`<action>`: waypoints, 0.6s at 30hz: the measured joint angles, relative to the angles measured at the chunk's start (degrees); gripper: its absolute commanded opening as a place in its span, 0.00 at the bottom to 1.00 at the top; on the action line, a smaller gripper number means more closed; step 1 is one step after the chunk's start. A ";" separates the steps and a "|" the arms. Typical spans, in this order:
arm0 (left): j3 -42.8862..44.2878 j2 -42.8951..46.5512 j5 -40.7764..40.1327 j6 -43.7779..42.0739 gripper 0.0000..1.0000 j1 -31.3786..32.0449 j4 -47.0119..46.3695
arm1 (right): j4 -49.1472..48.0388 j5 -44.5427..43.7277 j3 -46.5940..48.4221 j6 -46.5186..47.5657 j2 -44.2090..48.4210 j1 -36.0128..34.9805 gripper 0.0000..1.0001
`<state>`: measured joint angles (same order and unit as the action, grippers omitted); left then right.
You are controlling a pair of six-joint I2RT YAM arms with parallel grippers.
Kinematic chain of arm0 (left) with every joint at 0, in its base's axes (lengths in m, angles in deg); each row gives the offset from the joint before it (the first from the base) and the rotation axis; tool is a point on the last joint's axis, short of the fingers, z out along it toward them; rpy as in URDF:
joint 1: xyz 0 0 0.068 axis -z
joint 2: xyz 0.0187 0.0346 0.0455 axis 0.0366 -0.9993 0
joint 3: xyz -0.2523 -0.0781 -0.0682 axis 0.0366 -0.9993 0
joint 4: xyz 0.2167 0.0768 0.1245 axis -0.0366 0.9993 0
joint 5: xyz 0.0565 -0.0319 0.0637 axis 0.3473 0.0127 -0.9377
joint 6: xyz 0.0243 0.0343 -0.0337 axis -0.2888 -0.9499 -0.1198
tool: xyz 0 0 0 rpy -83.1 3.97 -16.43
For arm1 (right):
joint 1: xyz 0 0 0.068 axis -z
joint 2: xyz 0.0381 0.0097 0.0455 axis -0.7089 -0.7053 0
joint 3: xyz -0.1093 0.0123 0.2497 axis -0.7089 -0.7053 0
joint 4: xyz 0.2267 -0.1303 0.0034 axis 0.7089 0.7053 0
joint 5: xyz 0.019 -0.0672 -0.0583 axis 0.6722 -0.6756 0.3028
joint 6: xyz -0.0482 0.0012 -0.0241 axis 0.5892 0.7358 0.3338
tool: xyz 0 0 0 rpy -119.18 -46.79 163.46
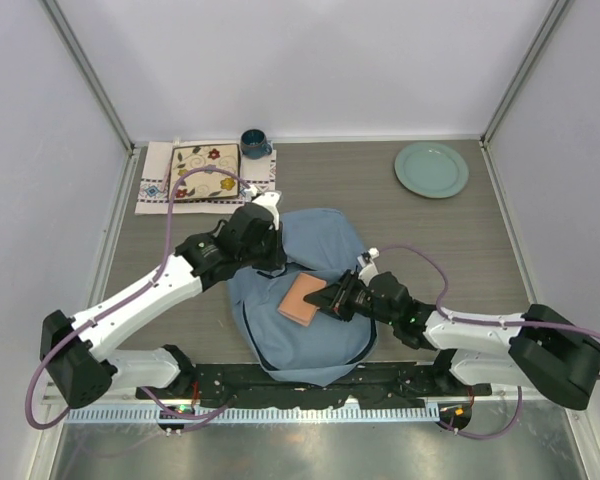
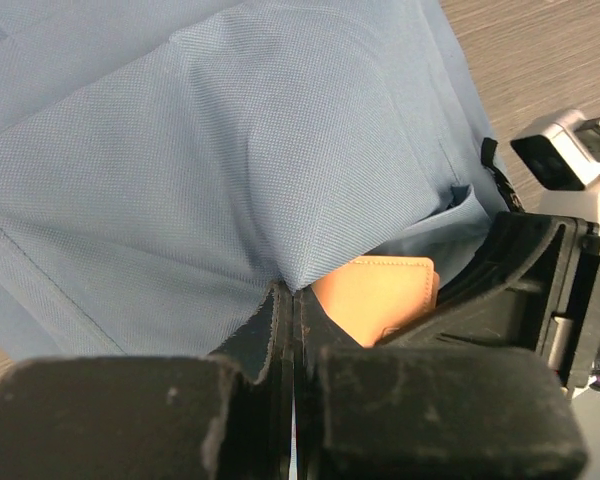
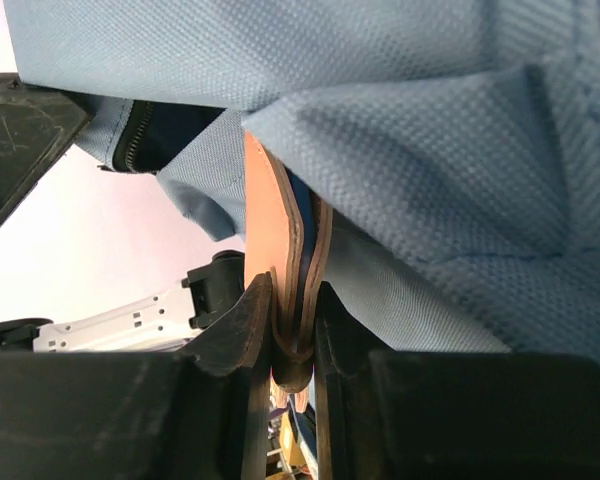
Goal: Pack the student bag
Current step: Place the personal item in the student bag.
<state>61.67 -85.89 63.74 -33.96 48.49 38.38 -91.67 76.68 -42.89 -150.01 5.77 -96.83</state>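
1. the bag (image 1: 325, 345) lies mid-frame in the top view, between the two arms.
2. the left gripper (image 2: 292, 296) is pinched together on a fold of bag cloth at the bag's upper left.
3. the right gripper (image 3: 295, 292) is clamped on a tan wallet (image 1: 302, 298) at the bag's centre.
4. the wallet's long axis runs crosswise to the right gripper, and its far edge is not yet under the lifted fold.
5. likely next: the right arm pushes it in along that line.
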 measured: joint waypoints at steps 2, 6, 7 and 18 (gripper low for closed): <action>-0.81 1.22 0.15 0.31 0.00 0.00 -0.22 | -3.65 -0.02 -0.90 -0.87 -1.73 -0.09 0.01; -2.45 3.30 0.87 1.46 0.00 -0.02 -0.79 | -10.21 -0.17 -3.02 -2.78 -4.55 -0.35 0.01; -2.84 3.67 1.05 1.64 0.00 -0.02 -1.09 | -11.37 -0.24 -3.21 -3.06 -5.01 -0.35 0.01; -6.73 7.39 2.73 3.19 0.00 -0.09 -4.37 | -15.67 -2.86 -2.84 -3.23 -5.29 -0.50 0.01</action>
<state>54.94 -78.50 66.47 -30.77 48.40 34.01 -107.34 73.82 -45.73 -153.25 0.48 -97.33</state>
